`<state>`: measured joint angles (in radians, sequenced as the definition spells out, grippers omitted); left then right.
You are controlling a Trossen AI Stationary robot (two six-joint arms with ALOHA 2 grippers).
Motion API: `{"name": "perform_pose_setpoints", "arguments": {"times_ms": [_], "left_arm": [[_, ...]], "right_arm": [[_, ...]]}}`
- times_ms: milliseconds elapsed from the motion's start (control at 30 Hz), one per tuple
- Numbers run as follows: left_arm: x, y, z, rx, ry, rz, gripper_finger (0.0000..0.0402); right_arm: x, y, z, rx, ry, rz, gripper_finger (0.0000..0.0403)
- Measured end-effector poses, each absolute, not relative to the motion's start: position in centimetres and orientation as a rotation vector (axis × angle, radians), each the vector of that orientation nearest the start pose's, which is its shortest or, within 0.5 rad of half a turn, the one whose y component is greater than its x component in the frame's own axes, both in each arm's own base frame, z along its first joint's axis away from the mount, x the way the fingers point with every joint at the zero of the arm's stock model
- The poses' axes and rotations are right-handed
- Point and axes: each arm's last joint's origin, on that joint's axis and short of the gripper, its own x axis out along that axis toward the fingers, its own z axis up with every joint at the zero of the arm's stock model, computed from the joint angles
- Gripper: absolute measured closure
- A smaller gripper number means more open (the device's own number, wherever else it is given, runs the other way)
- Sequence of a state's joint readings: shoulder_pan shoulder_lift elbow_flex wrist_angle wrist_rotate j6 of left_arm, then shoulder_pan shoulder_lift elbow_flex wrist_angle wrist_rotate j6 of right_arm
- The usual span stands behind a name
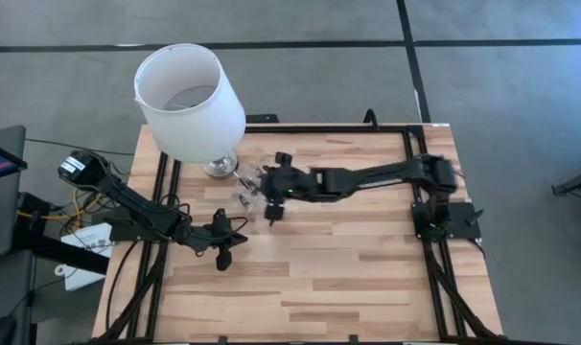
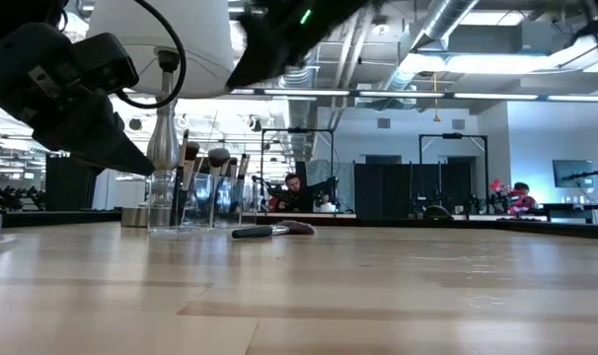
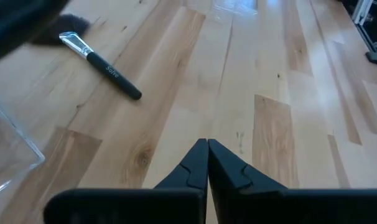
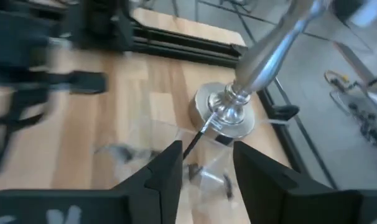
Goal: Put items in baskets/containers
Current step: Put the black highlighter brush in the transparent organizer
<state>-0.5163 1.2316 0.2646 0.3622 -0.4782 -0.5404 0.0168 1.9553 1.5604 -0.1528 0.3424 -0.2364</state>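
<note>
- Closest to the left wrist camera are the left gripper's own two fingers, pressed together with nothing between them.
- From above, the left gripper hangs over bare table, pointing toward the right side of the table.
- One brush lies flat on the wood ahead of those fingers, off toward the side where a corner of the clear cup shows.
- That brush's long axis runs slantwise to the way the fingers point, dark bristles at the far end and black handle end nearer the gripper.
- At table height the same brush lies beside the cup, close but not touching, with several brushes already standing upright inside it.
- The right gripper reaches across the table and hovers over the cup, just beside the lamp base.
- In the right wrist view the right gripper is partly open, and a thin dark brush stem shows in the gap. I cannot tell whether it is gripped or simply standing in the cup below.
- My judgement: the lying brush is the piece left to collect. The right gripper looks nearer to it, and the left one would have to turn to cross the handle.
</note>
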Motion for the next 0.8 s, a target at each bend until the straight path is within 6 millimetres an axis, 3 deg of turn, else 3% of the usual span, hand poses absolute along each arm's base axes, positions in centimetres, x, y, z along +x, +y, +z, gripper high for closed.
{"name": "perform_pose_setpoints", "arguments": {"times_ms": [167, 300, 467, 667, 800], "left_arm": [[17.9, -8.5, 13.3, -0.245, 0.512, 0.107, 0.0394], [18.0, -8.4, 13.3, -0.251, 0.5, 0.117, 0.0387], [18.1, -8.4, 13.4, -0.25, 0.495, 0.119, 0.0374], [18.1, -8.4, 13.5, -0.243, 0.486, 0.113, 0.0364], [18.2, -8.4, 13.5, -0.246, 0.479, 0.111, 0.0364]], "right_arm": [[40.1, 2.4, 31.5, -0.429, 0.638, -0.15, 0.0258], [36.2, 2.8, 32.9, -0.386, 0.803, 0.084, 0.0258], [34.4, 1.9, 29.1, -0.185, 0.873, 0.465, 0.0271], [36.7, -1.0, 21.5, -0.213, 0.728, 0.348, 0.0279], [38.3, -3.6, 18.3, -0.265, 0.721, 0.299, 0.0277]]}}
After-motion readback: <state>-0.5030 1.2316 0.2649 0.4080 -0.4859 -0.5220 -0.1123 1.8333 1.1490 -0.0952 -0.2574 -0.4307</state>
